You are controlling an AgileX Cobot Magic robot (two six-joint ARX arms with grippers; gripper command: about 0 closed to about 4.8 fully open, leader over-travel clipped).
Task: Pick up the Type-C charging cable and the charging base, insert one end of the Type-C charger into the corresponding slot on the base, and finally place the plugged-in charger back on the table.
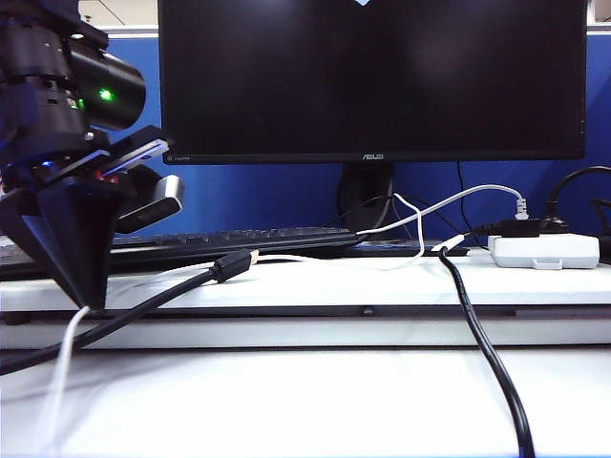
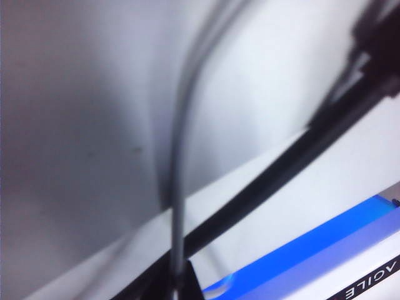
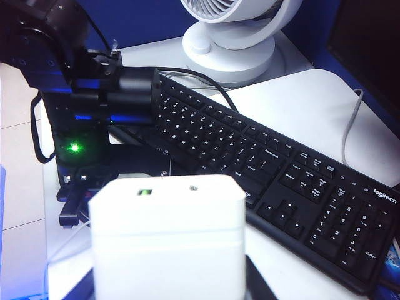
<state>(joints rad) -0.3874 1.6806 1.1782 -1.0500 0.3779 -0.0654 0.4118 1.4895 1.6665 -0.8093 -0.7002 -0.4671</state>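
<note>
My left gripper (image 1: 86,298) points down over the front left of the table (image 1: 286,405). It is shut on the Type-C charging cable (image 1: 63,367), whose thin white cord hangs from its tip to the tabletop. In the left wrist view the cord (image 2: 178,187) runs blurred and grey into the shut left gripper (image 2: 178,284). The charging base (image 3: 167,228), a plain white block, fills the foreground of the right wrist view between the dark fingers (image 3: 257,278) of my right gripper (image 3: 169,278), which is shut on it. The right gripper is outside the exterior view.
A thick black cable with a gold-tipped plug (image 1: 232,264) crosses just beside the left gripper. Another black cable (image 1: 487,353) drops off the raised shelf (image 1: 382,286) at the right. A wider white box (image 1: 544,250), keyboard (image 3: 281,169), fan (image 3: 231,31) and monitor (image 1: 372,76) stand behind.
</note>
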